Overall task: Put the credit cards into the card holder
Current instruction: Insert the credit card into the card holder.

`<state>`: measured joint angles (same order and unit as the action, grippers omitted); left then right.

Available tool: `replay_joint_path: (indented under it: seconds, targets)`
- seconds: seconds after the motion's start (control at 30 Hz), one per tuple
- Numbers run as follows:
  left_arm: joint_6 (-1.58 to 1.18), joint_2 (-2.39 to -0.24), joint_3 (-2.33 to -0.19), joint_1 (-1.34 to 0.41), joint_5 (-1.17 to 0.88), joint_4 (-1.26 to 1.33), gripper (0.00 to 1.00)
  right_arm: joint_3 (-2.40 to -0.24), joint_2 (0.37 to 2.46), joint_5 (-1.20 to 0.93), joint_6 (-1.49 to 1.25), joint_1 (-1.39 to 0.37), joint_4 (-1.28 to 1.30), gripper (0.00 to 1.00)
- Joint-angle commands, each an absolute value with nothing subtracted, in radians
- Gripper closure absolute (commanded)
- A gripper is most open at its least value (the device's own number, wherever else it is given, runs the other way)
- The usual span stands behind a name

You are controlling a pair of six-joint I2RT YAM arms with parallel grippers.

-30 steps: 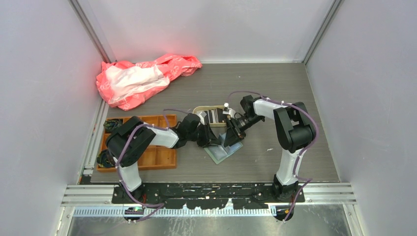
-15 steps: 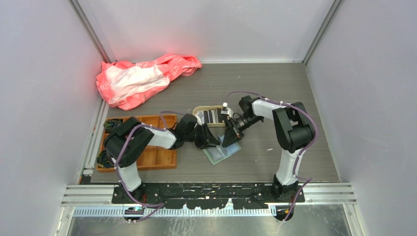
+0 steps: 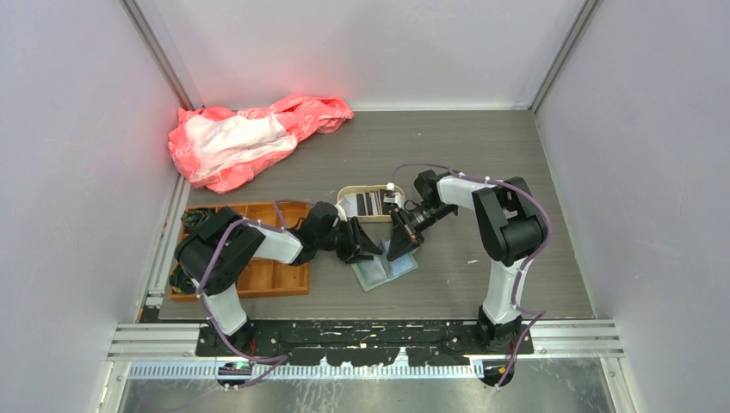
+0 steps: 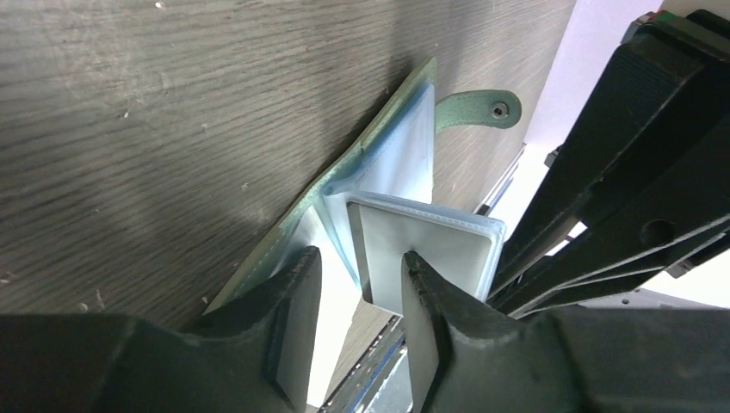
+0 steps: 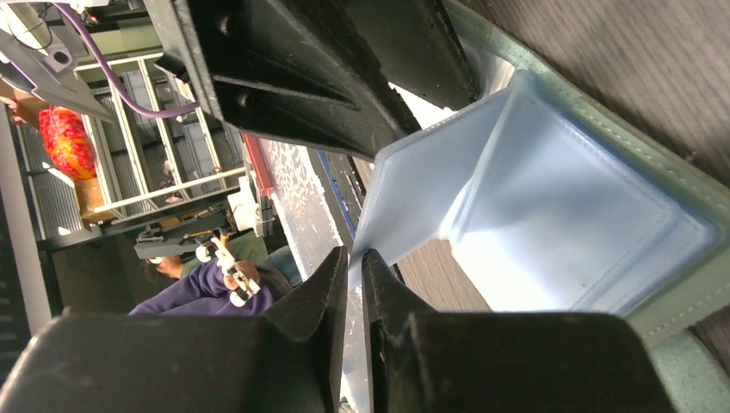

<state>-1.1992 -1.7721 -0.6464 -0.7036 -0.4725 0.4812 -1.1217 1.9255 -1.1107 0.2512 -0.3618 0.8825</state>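
The sage-green card holder (image 3: 383, 272) lies open on the table between my two grippers. In the left wrist view its green cover (image 4: 379, 142) lies flat and a pale blue pocket leaf (image 4: 430, 249) stands up from it. My left gripper (image 4: 360, 258) (image 3: 366, 248) is open, jaws apart at that leaf's near corner. My right gripper (image 5: 355, 253) (image 3: 403, 241) is shut on the thin edge of a clear blue pocket leaf (image 5: 413, 198) and holds it lifted. Dark and white credit cards (image 3: 368, 203) lie in the beige tray just behind.
The beige round-cornered tray (image 3: 346, 194) sits right behind the grippers. An orange compartment tray (image 3: 280, 275) lies to the left under my left arm. A crumpled pink and white bag (image 3: 250, 138) lies at the back left. Walls close in on both sides.
Both grippers and the card holder have shifted a little to the left and nearer. The right gripper has just closed on the pocket leaf.
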Motion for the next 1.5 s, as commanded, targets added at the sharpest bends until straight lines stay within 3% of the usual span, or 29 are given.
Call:
replay_joint_path:
  seconds: [0.0, 0.63, 0.87, 1.47]
  targets:
    - [-1.216, -1.734, -0.623, -0.696, -0.501, 0.551, 0.57, -1.141, 1.930, -1.132, 0.241, -0.383, 0.872, 0.83]
    - [-1.264, -1.695, -0.524, -0.688, -0.541, 0.806, 0.38, -1.148, 1.958, -1.169, 0.233, -0.401, 0.872, 0.73]
    - [-1.263, -1.674, -0.516, -0.688, -0.535, 0.811, 0.37, -1.152, 1.965, -1.190, 0.231, -0.419, 0.871, 0.67]
    - [-1.278, -1.705, -0.515, -0.687, -0.538, 0.811, 0.44, -1.168, 1.973, -1.146, 0.244, -0.443, 0.881, 0.81]
